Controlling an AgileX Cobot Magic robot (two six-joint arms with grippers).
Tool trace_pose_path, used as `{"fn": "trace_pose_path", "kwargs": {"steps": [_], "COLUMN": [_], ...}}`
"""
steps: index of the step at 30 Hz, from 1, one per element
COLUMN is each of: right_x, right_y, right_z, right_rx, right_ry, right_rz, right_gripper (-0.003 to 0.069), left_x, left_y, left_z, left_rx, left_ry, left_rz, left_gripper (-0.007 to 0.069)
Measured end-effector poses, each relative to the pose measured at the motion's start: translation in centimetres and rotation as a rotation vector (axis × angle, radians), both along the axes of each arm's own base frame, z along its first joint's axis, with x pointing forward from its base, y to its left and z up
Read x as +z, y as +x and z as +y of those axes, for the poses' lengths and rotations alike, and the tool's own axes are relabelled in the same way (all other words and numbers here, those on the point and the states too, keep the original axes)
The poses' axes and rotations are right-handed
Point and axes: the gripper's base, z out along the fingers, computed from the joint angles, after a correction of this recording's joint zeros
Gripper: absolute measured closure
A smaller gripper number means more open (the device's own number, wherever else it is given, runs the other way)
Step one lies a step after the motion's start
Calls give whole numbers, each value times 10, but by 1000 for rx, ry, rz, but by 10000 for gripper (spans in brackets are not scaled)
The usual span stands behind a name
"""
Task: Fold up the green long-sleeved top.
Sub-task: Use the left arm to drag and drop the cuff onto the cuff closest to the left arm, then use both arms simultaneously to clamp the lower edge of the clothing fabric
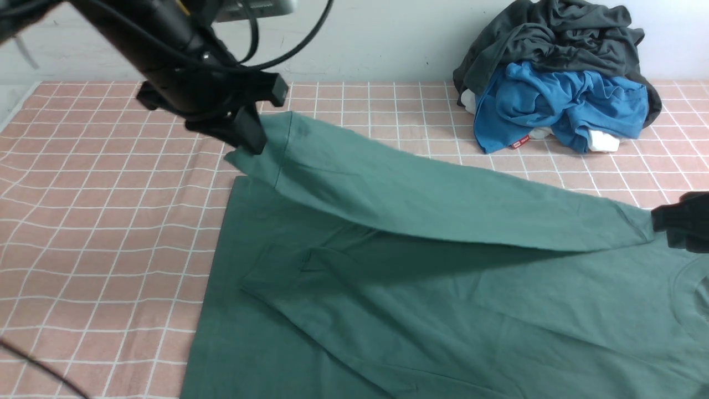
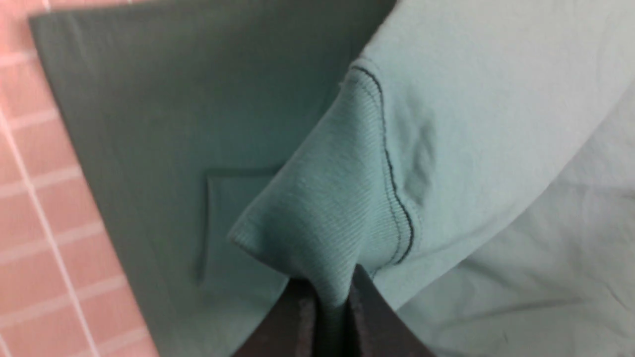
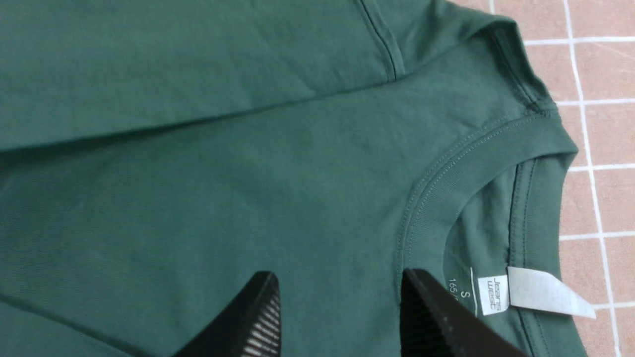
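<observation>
Green long-sleeved top (image 1: 443, 288) flat on pink checked cloth (image 1: 99, 221), white wall (image 1: 388, 44) behind; left gripper (image 2: 331, 307) clamps raised cuff (image 2: 322, 198); right gripper (image 3: 337, 277) gapes over collar (image 3: 446, 183)

- Your front view's bright and even, with soft light from overhead. The lifted sleeve of the dark green cotton long-sleeved top (image 1: 421, 194) drops a broad, soft-edged shadow on the fabric under it.
- The black left arm (image 1: 166, 50), close to the lens, looks a bit smeared.
- Your left wrist view's washed out and the green goes pale mint. The ribbed cuff (image 2: 322, 198) is fairly crisp, but the pink checked tablecloth (image 2: 30, 198) and the left gripper (image 2: 333, 297) are soft.
- Right wrist view's your sharpest: deep colour, and the collar stitching (image 3: 446, 168) and white neck label (image 3: 496, 295) are readable. Only the right gripper (image 3: 340, 277) blurs.
</observation>
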Motion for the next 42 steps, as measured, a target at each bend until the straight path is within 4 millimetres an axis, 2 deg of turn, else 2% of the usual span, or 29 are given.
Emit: {"fn": "trace_pose_path", "kwargs": {"steps": [2, 4, 7, 8, 11, 12, 13, 14, 18, 20, 21, 22, 25, 29, 31, 33, 34, 35, 36, 38, 39, 42], "right_x": [6, 8, 9, 8, 8, 8, 8, 7, 5, 4, 3, 2, 5, 16, 28, 37, 39, 48, 53, 59, 67, 73], "right_y": [2, 2, 2, 1, 1, 1, 1, 0, -6, -9, -14, -15, -40, -66, -88, -108, -109, -124, -130, -136, -145, -152], "right_z": [0, 1, 3, 3, 6, 6, 8, 9, 24, 32, 48, 50, 81, 103, 114, 117, 116, 115, 113, 110, 104, 99], "right_rx": [10, 13, 21, 22, 43, 42, 57, 65, 141, 190, 265, 274, 436, 567, 657, 713, 714, 752, 762, 769, 773, 774], "right_ry": [-1, 2, 20, 22, 48, 52, 70, 80, 100, 94, 85, 85, 58, 27, 26, 43, 44, 62, 70, 79, 89, 89], "right_rz": [-4, -5, 7, 8, 12, 12, 21, 30, 94, 126, 165, 177, 288, 325, 278, 238, 232, 190, 169, 136, 92, 53], "right_gripper": [339, 339, 339, 339, 339, 339, 339, 339, 339, 339, 339, 339, 339, 339, 339, 339, 339, 339, 339, 339, 339, 339], "left_x": [-2, -9, -33, -35, -71, -73, -91, -99, -125, -129, -132, -132, -126, -115, -113, -121, -123, -136, -143, -150, -161, -172], "left_y": [-27, -44, -76, -78, -106, -107, -117, -121, -134, -137, -141, -141, -152, -174, -197, -214, -216, -231, -237, -242, -248, -252], "left_z": [5, 8, 14, 15, 22, 23, 26, 27, 31, 32, 33, 33, 33, 23, 5, -3, -4, -7, -8, -9, -11, -14], "left_rx": [18, 25, 46, 47, 84, 86, 97, 99, 74, 53, 21, 18, -119, -298, -497, -642, -659, -788, -849, -899, -961, -994], "left_ry": [-8, -15, -24, -23, -10, -9, 3, 10, 43, 52, 63, 63, 86, 128, 196, 277, 288, 382, 430, 468, 511, 527], "left_rz": [29, 51, 106, 109, 152, 154, 177, 189, 225, 228, 232, 233, 241, 247, 216, 212, 213, 217, 211, 198, 171, 146], "left_gripper": [608, 608, 608, 608, 605, 604, 594, 585, 492, 433, 349, 340, 193, 151, 153, 155, 155, 155, 155, 155, 155, 155]}}
